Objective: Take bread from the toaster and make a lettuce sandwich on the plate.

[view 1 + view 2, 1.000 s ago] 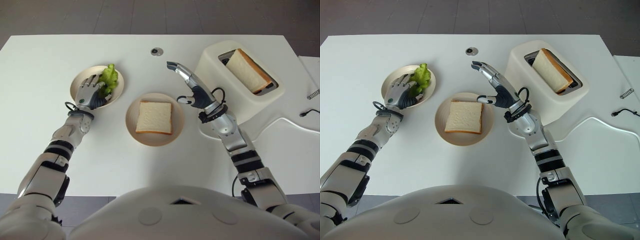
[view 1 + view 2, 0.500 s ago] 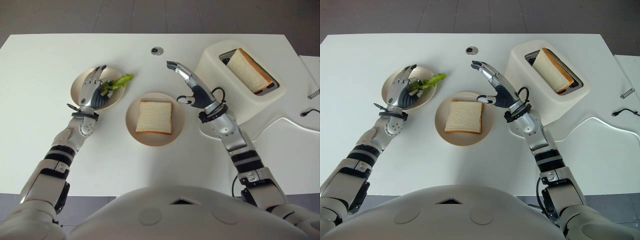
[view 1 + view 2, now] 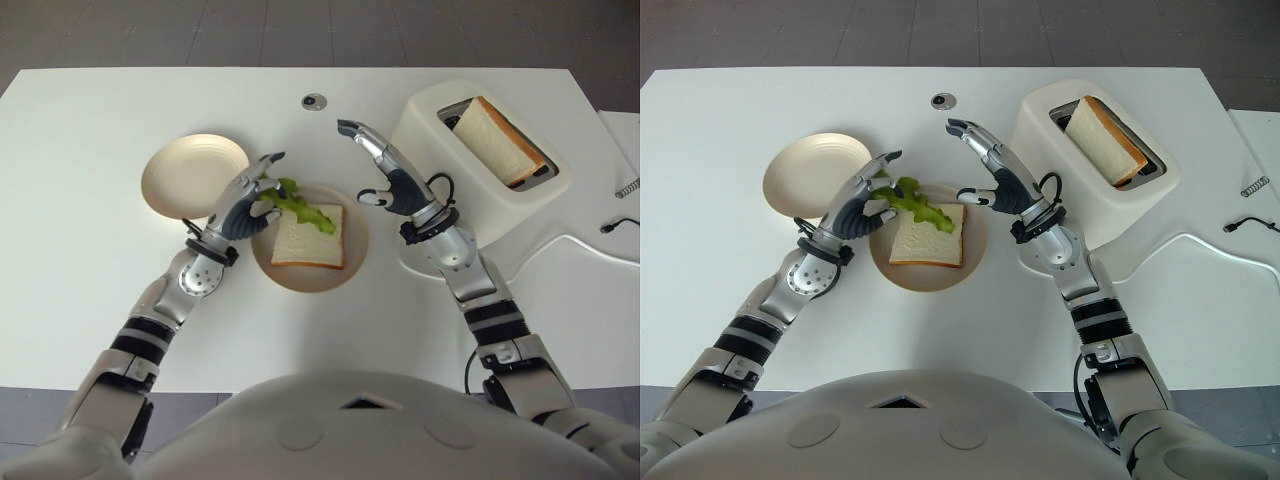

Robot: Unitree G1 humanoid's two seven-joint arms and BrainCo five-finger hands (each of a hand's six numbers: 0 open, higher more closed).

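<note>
L hand: my L hand (image 3: pixel 243 205) has its fingers curled, pinching lettuce (image 3: pixel 305 212) at left rim of plate (image 3: pixel 300 281); leaf drapes over top-left corner of slice (image 3: pixel 308 242).
R hand: R hand (image 3: pixel 385 175) is spread wide and holds nothing, just beyond plate's upper-right rim.
Done: 1 slice on plate, lettuce over it, not yet released.
Left: drop the leaf, pull 2nd slice (image 3: pixel 497 143) from toaster (image 3: pixel 420 120) right of plate, then cap.
Around: side dish (image 3: pixel 190 175) left of plate, cable (image 3: pixel 620 225) far right; I judge the way to the toaster is open.

Looks like a robotics lab staged as a small kitchen corner. Plain white bench (image 3: pixel 80 250) with a round cable grommet (image 3: pixel 314 101) set into its top, above grey floor tiles (image 3: pixel 300 30). Kitchen props laid out: a white toaster (image 3: pixel 425 115), an empty beige plate (image 3: pixel 185 175) and a second plate (image 3: pixel 300 280). Loose black cable (image 3: pixel 618 226) and coiled spring (image 3: pixel 628 187) near the right edge.
</note>
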